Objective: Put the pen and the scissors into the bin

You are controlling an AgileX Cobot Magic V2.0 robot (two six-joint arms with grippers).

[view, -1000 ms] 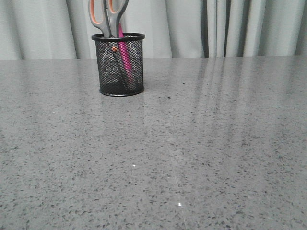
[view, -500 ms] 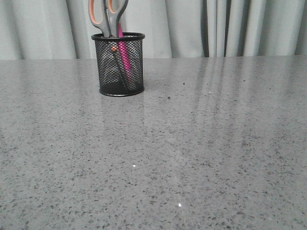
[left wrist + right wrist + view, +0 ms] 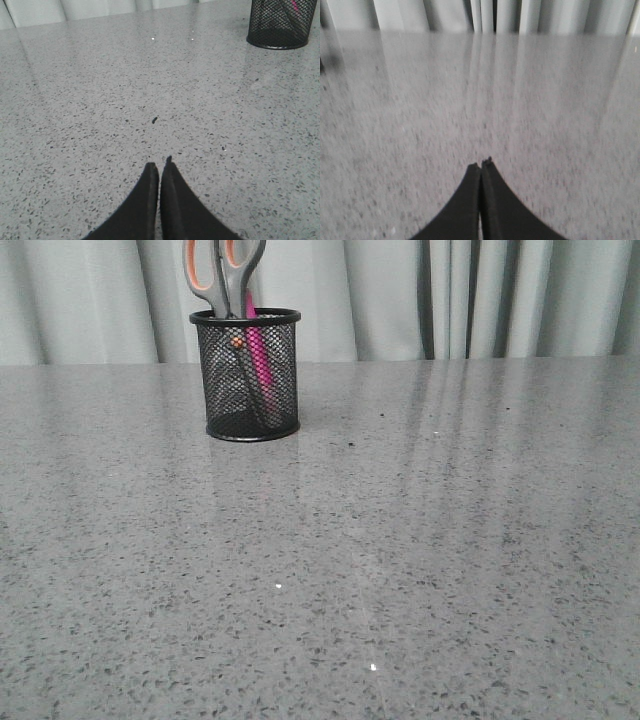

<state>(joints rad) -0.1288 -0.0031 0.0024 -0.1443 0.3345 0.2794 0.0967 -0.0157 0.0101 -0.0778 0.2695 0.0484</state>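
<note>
Speckled grey table (image 3: 400, 560) carries only the bin (image 3: 247, 390), far left by the curtain. Scissors (image 3: 226, 280) stand in it handles-up, leaning on the rim; pen (image 3: 260, 365) beside them. I read both claws, left (image 3: 160, 167) and right (image 3: 481, 165), as pressed together, empty, parked clear because loading looks finished.

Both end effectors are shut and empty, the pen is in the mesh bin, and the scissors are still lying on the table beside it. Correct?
Not quite. The front view shows the scissors standing in the bin with the pen, handles up. The rest holds: the left end effector and right end effector are shut and empty.
</note>
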